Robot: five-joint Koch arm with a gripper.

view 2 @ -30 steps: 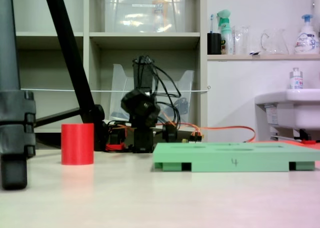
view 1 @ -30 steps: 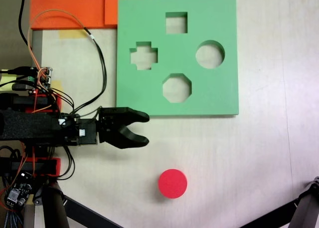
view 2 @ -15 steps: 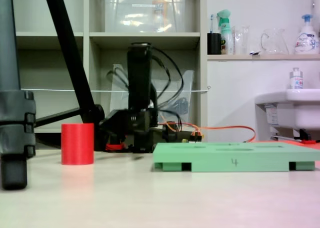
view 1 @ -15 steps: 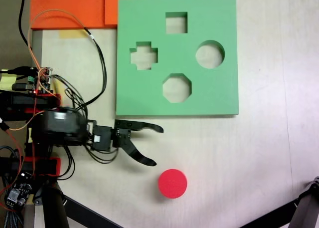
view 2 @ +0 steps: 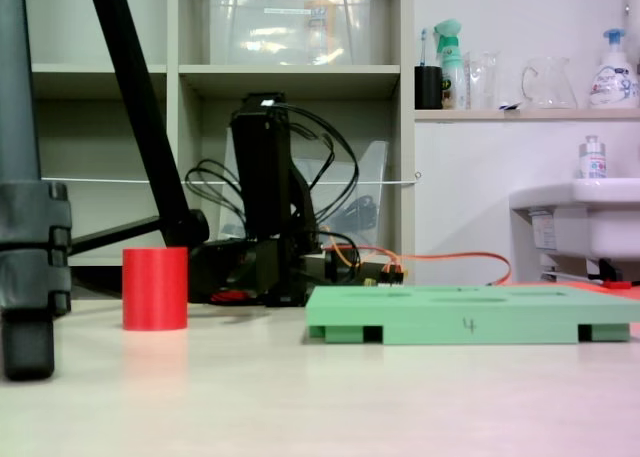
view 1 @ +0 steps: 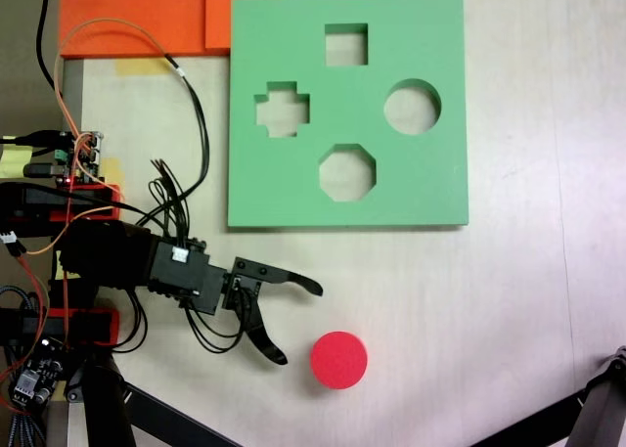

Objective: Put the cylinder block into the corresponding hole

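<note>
Both fixed views are showing the cylinder block [view 1: 339, 359] standing upright on the pale table [view 1: 509, 300], well apart from the green foam board [view 1: 430, 183]. From above, it is appearing as a bright red flat disc; from the low side camera, it is looking like a short, plain red drum [view 2: 155, 288] with straight walls and a level top. The gripper [view 1: 298, 320] is reaching toward it from the left in the view from above, with its 2 black fingers [view 1: 293, 282] spread wide and grasping nothing; the lower tip is lying near the block without touching it. The corresponding hole [view 1: 412, 107] is sitting near the right edge of the board, beside 3 other cutouts, and nothing is lying inside it.
</note>
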